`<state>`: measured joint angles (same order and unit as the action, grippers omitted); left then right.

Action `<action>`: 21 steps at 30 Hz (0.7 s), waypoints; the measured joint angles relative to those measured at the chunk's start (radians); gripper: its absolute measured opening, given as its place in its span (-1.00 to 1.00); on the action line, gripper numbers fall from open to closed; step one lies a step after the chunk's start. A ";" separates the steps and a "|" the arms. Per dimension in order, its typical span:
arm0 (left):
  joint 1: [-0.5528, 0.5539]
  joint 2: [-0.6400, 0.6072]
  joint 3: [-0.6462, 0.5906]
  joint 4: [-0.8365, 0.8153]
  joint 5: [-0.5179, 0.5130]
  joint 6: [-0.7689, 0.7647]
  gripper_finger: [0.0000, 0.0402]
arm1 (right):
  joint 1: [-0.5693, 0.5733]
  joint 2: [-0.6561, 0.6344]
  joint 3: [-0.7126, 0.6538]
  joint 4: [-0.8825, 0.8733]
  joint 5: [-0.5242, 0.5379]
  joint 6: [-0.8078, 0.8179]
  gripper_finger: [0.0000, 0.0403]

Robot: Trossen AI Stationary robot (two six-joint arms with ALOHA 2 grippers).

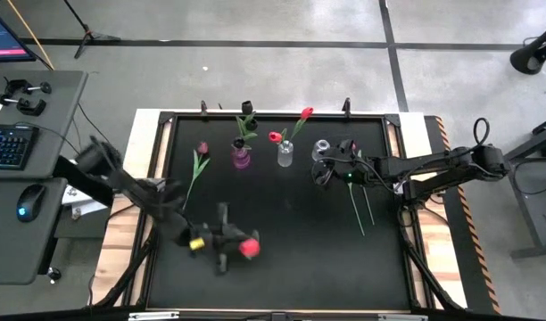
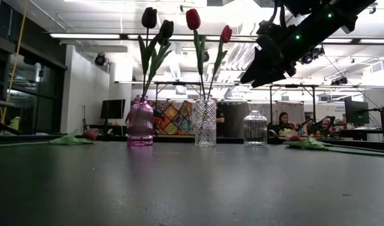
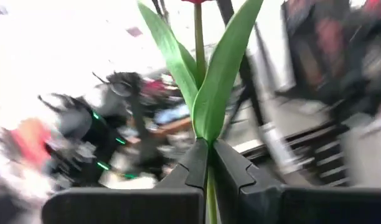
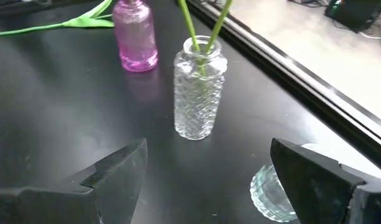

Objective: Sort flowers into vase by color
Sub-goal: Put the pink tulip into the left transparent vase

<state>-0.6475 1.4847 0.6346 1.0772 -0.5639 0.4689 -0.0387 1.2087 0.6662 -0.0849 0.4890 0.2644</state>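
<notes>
My left gripper [image 1: 230,242] is over the table's near-left part, shut on a red tulip [image 1: 248,248] whose leaves [image 3: 203,87] fill the left wrist view. My right gripper [image 1: 326,169] hovers open above the table, next to a small empty clear vase [image 4: 271,193]. A pink vase [image 2: 140,122] holds dark tulips [image 2: 155,25]. A faceted clear vase [image 2: 205,122] holds two red tulips [image 2: 193,19]. One pink tulip [image 1: 198,165] lies flat on the mat, left of the pink vase. More stems [image 1: 358,205] lie under the right arm. My left gripper pinches the red tulip's green stem [image 3: 208,186] between its two fingers [image 3: 192,168], just below where the leaves join. The fingers point along the stem. The leaves and the red head [image 3: 197,1] stand out beyond the fingertips, and the flower looks lifted off the mat.
The three vases stand in a row near the mat's far edge [image 1: 282,116]. A raised dark rim [image 4: 290,68] runs behind them. A desk with keyboard and mouse [image 1: 23,201] stands left of the table. People sit in the room beyond [image 2: 283,120].
</notes>
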 joint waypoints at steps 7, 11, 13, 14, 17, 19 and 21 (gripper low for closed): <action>0.107 0.279 0.145 0.252 0.080 0.365 -1.00 | 0.000 0.000 0.000 0.008 0.083 0.012 0.64; 0.221 0.318 0.177 0.341 0.257 0.379 -1.00 | 0.000 0.000 0.000 0.059 0.121 -0.009 0.64; 0.276 0.318 0.177 0.386 0.297 0.380 -1.00 | 0.000 0.000 0.000 0.094 0.132 -0.025 0.64; 0.300 0.317 0.177 0.409 0.307 0.381 -1.00 | 0.000 0.000 0.000 0.111 0.138 -0.037 0.64; 0.366 0.316 0.177 0.477 0.337 0.421 -1.00 | 0.000 0.000 0.000 0.135 0.184 -0.037 0.64; 0.401 0.316 0.177 0.493 0.335 0.458 -1.00 | 0.000 0.001 0.000 0.134 0.218 -0.006 0.64; 0.435 0.316 0.177 0.491 0.326 0.464 -1.00 | 0.005 0.009 0.000 0.134 0.239 0.013 0.64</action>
<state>-0.2123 1.8010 0.8120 1.5681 -0.2382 0.9330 -0.0334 1.2178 0.6659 0.0492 0.7277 0.2775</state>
